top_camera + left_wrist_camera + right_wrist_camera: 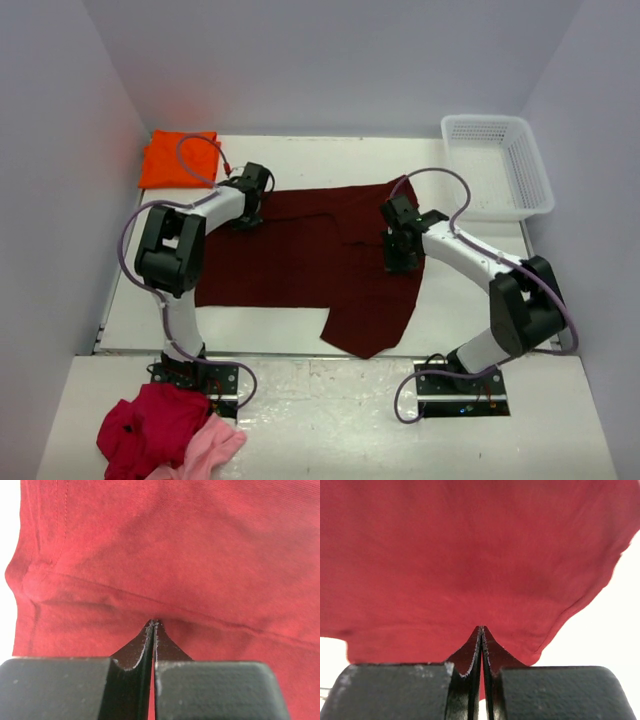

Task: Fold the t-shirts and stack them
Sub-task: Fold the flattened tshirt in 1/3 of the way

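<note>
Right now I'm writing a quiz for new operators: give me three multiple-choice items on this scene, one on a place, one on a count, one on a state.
1. Where is the orange t-shirt? A) far left corner of the table B) in a basket C) under the right arm
2. How many garments lie heaped by the left arm's base? A) one B) two C) four
3. The left gripper and right gripper are: A) wide open B) shut and empty above the maroon t-shirt C) out of view
Answers: A, it lies folded there; B, one crimson garment, one pink garment; B, both wrist views show jaws closed and empty above maroon cloth.
</note>
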Motion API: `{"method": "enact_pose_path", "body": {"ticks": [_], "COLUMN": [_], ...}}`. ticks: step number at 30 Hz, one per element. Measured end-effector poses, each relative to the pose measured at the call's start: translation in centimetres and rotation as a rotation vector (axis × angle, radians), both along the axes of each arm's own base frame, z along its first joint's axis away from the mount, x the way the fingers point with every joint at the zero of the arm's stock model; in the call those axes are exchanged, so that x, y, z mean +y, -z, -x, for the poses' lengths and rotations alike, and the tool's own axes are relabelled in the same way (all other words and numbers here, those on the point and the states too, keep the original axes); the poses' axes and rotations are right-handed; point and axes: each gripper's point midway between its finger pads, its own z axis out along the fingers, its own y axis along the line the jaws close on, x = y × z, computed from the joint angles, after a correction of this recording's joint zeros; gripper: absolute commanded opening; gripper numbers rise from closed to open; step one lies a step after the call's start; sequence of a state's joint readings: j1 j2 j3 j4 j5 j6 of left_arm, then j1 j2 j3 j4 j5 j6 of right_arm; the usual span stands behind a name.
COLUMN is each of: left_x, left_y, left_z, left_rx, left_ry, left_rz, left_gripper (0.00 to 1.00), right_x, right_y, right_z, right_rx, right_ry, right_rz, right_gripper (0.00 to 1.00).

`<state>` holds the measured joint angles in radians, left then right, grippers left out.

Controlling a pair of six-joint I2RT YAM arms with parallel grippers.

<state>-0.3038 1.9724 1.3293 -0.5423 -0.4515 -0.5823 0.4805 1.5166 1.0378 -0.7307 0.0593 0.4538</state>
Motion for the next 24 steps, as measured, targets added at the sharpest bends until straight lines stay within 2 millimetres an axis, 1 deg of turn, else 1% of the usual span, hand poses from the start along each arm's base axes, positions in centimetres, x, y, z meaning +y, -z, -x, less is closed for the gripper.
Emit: {"method": "enact_pose_path", "body": {"ticks": [2,4,7,9,12,13,15,19,24], "left_x": [-0.3,-0.7,-0.8,-0.4,0.0,0.0,0.1,-0.3,-1.7], "left_y": [-0.6,-1.5,-3.6,-4.6,-5.6,-5.8,-5.9,-5.3,-3.3], "left_z": [0.1,0.2,0.3,0.4,0.8,1.0,1.6,3.7,6.7], "left_rx": [-0.013,-0.033,-0.076,-0.097,-0.111,-0.111,-0.107,-0.072,-0.005], "left_ry": [0.008,0.016,0.009,-0.012,-0.033,-0.035,-0.038,-0.017,0.043], "left_rz": [0.0,0.003,-0.002,-0.009,-0.015,-0.014,-0.013,-0.018,-0.027], "left_gripper": [0.0,0.02,0.03,0.03,0.02,0.0,0.0,0.0,0.0], "right_x": [-0.2,0.2,1.3,1.9,2.6,2.7,3.0,3.3,4.0], "right_y": [2.5,3.5,4.1,4.3,4.6,4.7,4.9,5.7,5.8], "right_z": [1.8,2.3,2.0,1.7,1.4,1.3,1.4,1.8,1.8], "right_rx": [0.084,0.115,0.117,0.118,0.117,0.119,0.125,0.151,0.159], "right_ry": [-0.005,-0.007,-0.014,-0.018,-0.019,-0.016,-0.013,-0.011,-0.016], "right_rz": [0.033,0.042,0.027,0.022,0.017,0.015,0.016,0.027,0.029], "right_gripper": [0.0,0.0,0.0,0.0,0.0,0.0,0.0,0.0,0.0]}}
